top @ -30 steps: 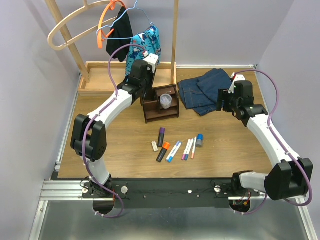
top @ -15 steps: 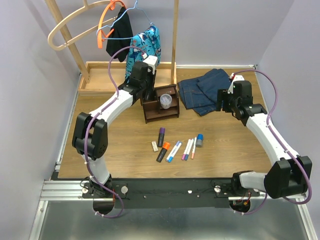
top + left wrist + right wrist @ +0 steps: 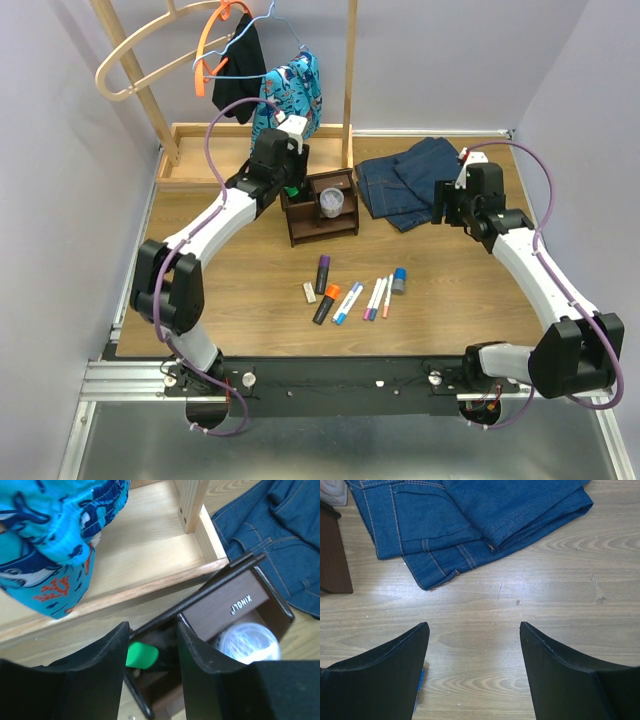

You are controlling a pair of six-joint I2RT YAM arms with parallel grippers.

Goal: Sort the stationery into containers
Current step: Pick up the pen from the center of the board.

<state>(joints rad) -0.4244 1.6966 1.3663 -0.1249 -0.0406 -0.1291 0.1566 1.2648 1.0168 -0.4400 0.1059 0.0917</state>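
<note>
Hovering my left gripper (image 3: pixel 153 630) over the rear-left corner of the organiser (image 3: pixel 235 605), I read this step as the drop of the green marker (image 3: pixel 141 656). The fingers stand parted, wider than the marker. It sits low in that corner compartment between them, and as far as I can judge it is let go rather than pinched. Just right of it, in the organiser's rear-right compartment, sits the clear tub (image 3: pixel 248 641).

In front of the organiser, well apart from it, a row waits on the table: the eraser (image 3: pixel 309 291), the purple marker (image 3: pixel 323 272), the orange-capped black marker (image 3: pixel 327 303), three thin pens (image 3: pixel 375 297) and the blue-capped bottle (image 3: pixel 399 281).

Right of the organiser lie the jeans (image 3: pixel 470 520), and my right gripper (image 3: pixel 472 630) hangs over bare wood just in front of them, fingers spread and holding nothing.

Next I would lift the left arm straight up so the fingers clear the organiser's walls. Then I would bring it forward to the eraser or the purple marker, the nearest pieces on its side.
</note>
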